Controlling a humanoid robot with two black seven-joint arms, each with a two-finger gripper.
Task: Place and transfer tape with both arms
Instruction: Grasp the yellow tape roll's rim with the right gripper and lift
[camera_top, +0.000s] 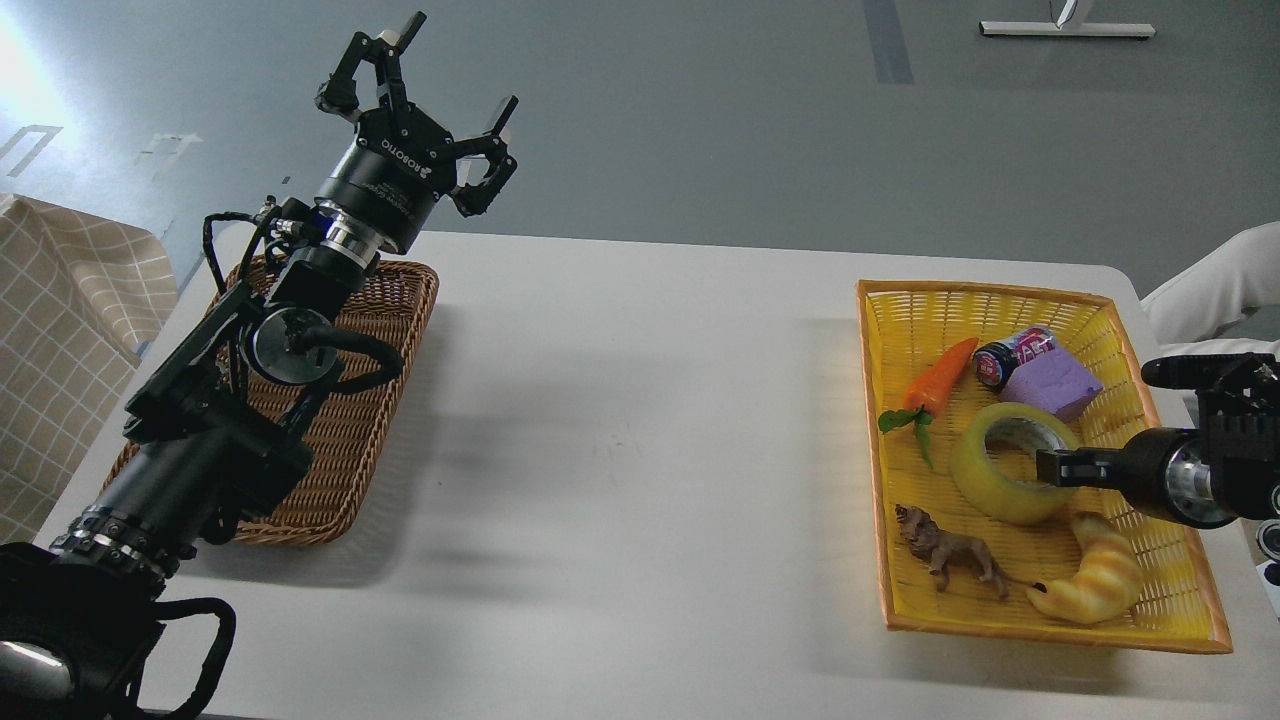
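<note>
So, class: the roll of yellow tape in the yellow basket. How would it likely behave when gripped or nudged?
The tape is a thick ring on a cardboard core, so probably stiff under a grip. It leans rather than lying flat, so a nudge might tip or roll it. Its glossy surface may be somewhat slippery. The right gripper sits at its rim.

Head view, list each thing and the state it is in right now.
Left gripper: open, raised, empty.
Right gripper: at the tape, grip unclear.
Tape: tilted in the yellow basket.
Carrot: lying flat.
Lion: standing.
Small jar: on its side.
Brown basket: partly hidden by the arm.
</note>
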